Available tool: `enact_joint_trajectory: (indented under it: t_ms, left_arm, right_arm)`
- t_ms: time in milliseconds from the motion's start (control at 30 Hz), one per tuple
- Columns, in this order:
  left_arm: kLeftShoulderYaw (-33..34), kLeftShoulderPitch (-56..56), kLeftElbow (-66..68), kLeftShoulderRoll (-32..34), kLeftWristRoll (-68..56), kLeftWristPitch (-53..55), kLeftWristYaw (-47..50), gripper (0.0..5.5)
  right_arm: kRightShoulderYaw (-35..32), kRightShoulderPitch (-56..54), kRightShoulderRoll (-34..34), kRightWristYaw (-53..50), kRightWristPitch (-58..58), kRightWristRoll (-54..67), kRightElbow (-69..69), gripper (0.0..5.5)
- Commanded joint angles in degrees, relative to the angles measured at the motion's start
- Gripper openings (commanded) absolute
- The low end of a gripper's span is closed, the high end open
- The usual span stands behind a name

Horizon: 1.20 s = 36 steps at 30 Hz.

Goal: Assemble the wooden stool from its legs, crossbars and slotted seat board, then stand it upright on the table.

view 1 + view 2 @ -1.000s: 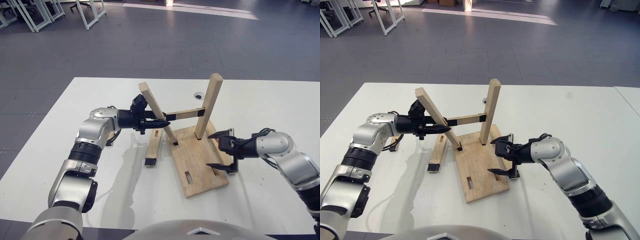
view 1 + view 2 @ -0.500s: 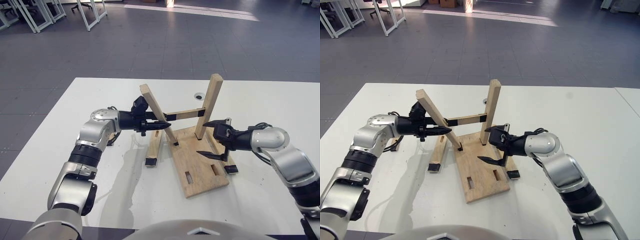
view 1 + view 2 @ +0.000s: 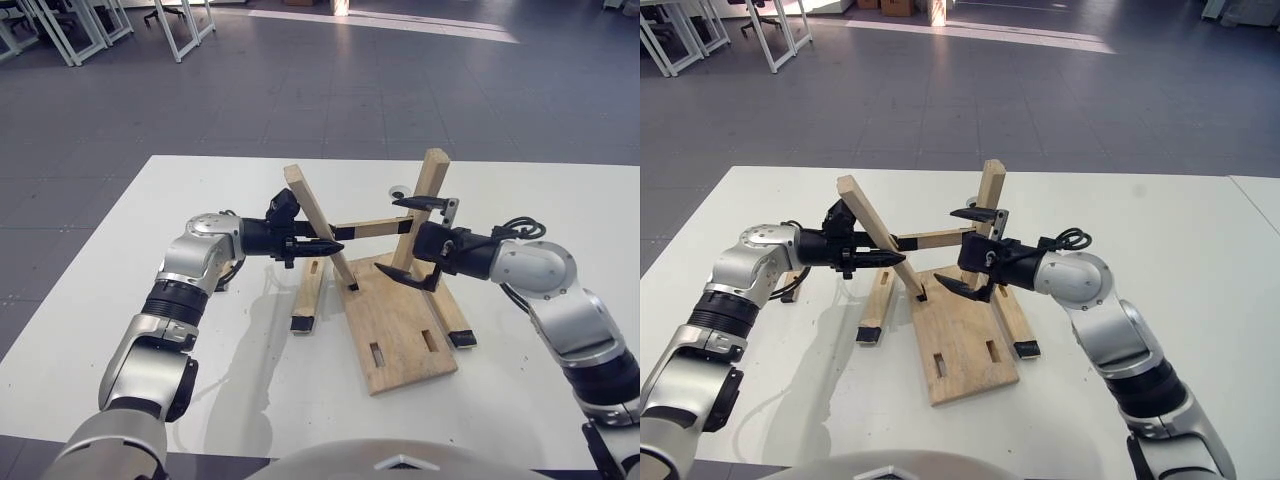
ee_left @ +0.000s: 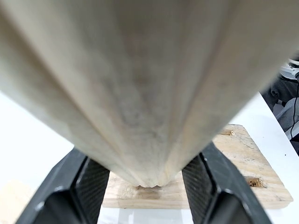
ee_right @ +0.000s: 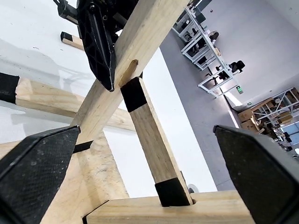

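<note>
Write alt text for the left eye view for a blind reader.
The left end effector grips a tilted leg and the right end effector is open beside an upright leg; a crossbar joins both, standing in the slotted seat board on a white table.

Counted: seat board (image 3: 400, 340) x1, leg (image 3: 305, 200) (image 3: 428, 180) x2 slotted in, crossbar (image 3: 370, 228) x1 fitted betw., loose wood pc (image 3: 308, 290) (image 3: 450, 315) x3 laid flat.

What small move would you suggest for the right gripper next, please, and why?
Probably move the right gripper in and close it on the crossbar: it hangs open beside the upright leg, while the left gripper clamps the tilted leg.
</note>
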Motion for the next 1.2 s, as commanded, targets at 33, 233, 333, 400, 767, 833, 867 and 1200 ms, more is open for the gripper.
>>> enact_joint_trajectory:
  t_ms: [33,233,333,400,767,833,867,1200]
  left_arm:
    - [-7.17,7.33,4.57,-0.90,8.61,4.06,1.91,2.07]
    - [-7.72,6.89,4.36,-1.60,9.01,3.48,2.01,2.07]
    - [-8.24,6.69,3.83,-2.28,9.15,3.37,2.02,2.07]
    - [-8.54,6.65,3.44,-2.53,9.22,3.39,1.93,2.07]
    - [-9.05,6.81,3.69,-2.88,9.68,2.71,1.80,2.07]
    - [-8.92,6.32,4.89,-3.21,9.90,2.33,2.00,2.07]
    - [-8.86,6.17,5.21,-3.30,9.91,2.23,2.06,2.07]
    - [-8.26,6.27,5.96,-3.56,9.42,1.90,2.73,2.07]
  right_arm:
    - [5.52,-3.67,-0.26,-4.20,-11.43,-12.21,5.62,5.26]
    - [11.84,-6.48,3.86,-10.35,-21.50,-24.92,14.81,5.26]
    - [13.31,-8.29,6.62,-13.79,-24.12,-29.22,20.25,5.26]
    - [13.54,-9.07,7.42,-15.63,-25.49,-31.20,22.81,5.26]
    - [11.53,-10.44,10.98,-19.06,-27.06,-33.19,25.82,3.66]
    - [11.34,-10.60,11.41,-19.17,-27.24,-33.13,25.87,3.24]
    - [11.21,-10.59,11.49,-19.26,-27.30,-33.12,25.87,3.05]
    - [10.40,-10.52,12.00,-19.32,-27.17,-32.35,25.39,1.31]
